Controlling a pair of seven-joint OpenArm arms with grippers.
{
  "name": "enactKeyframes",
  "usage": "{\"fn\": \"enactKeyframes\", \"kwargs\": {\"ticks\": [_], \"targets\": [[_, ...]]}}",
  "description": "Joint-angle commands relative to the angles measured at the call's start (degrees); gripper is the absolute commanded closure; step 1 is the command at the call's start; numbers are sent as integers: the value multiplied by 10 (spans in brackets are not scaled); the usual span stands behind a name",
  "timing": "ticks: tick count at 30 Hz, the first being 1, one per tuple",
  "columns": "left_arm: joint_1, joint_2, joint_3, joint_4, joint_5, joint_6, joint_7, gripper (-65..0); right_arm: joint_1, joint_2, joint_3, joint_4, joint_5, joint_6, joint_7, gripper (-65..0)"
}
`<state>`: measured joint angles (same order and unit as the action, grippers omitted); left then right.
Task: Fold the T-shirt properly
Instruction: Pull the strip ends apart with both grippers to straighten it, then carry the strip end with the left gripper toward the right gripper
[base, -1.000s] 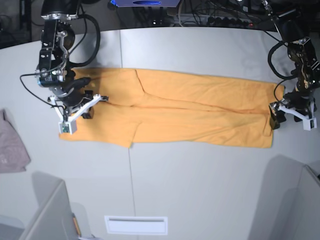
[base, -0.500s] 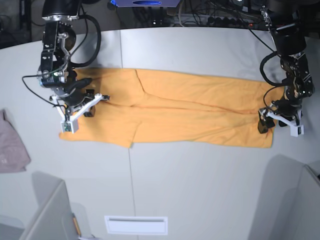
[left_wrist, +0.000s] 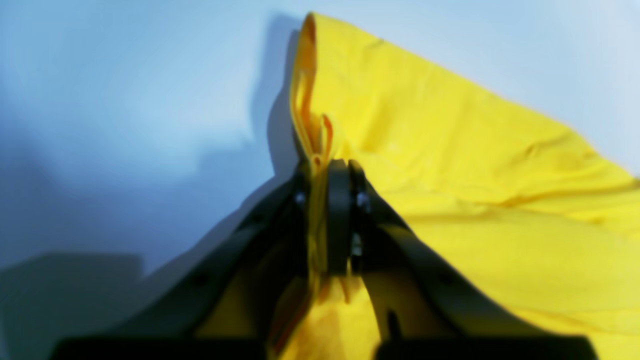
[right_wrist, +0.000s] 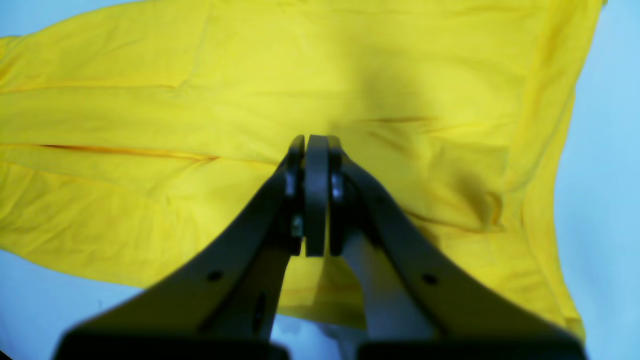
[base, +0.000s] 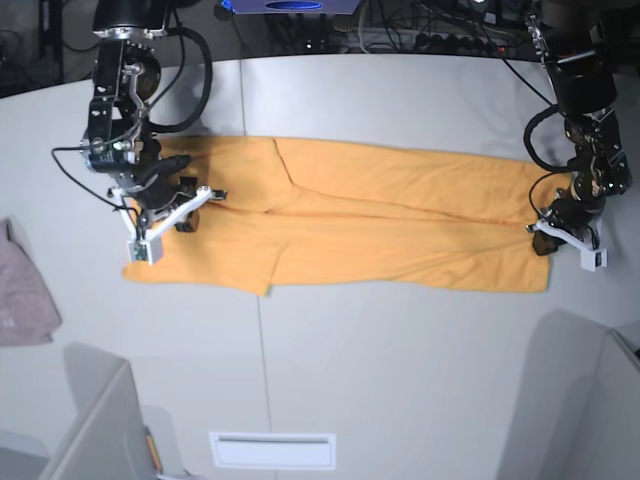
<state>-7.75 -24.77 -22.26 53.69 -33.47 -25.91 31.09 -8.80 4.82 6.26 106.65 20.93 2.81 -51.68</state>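
Observation:
The light-orange T-shirt (base: 400, 220) lies flat on the table as a long strip running left to right. My left gripper (base: 541, 238) is at the strip's right end. In the left wrist view (left_wrist: 325, 167) it is shut on the T-shirt (left_wrist: 450, 175), with a doubled edge of cloth standing between the jaws. My right gripper (base: 193, 207) is over the strip's left end. In the right wrist view (right_wrist: 316, 142) its jaws are together well above the T-shirt (right_wrist: 150, 125), and no cloth shows between them. No black marks show.
A small mauve-pink cloth (base: 20, 290) lies at the table's left edge. Grey partitions (base: 90, 420) stand at the front corners, and a white slot plate (base: 272, 450) sits at the front. Cables and equipment crowd the far edge.
My left gripper has moved in onto the T-shirt's right edge and shut on it. My right gripper has shifted slightly right over the left end.

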Motion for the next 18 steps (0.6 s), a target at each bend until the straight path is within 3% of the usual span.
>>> {"fn": "enactKeyframes", "kwargs": {"ticks": [1, 4, 10, 14, 18], "targets": [[-4, -15, -3, 15, 6, 5, 0, 0, 5, -5, 2, 11, 4, 1, 8, 0], [9, -30, -25, 61, 8, 5, 0, 0, -1, -10, 2, 12, 4, 1, 12, 0], [77, -28, -35, 210, 9, 10, 3, 0, 0, -11, 3, 12, 4, 1, 12, 0], [123, 2, -35, 298, 10, 11, 4, 0, 3, -11, 3, 12, 4, 1, 12, 0], [150, 32, -35, 360, 10, 61, 29, 0, 6, -11, 3, 12, 4, 1, 12, 0]]}}
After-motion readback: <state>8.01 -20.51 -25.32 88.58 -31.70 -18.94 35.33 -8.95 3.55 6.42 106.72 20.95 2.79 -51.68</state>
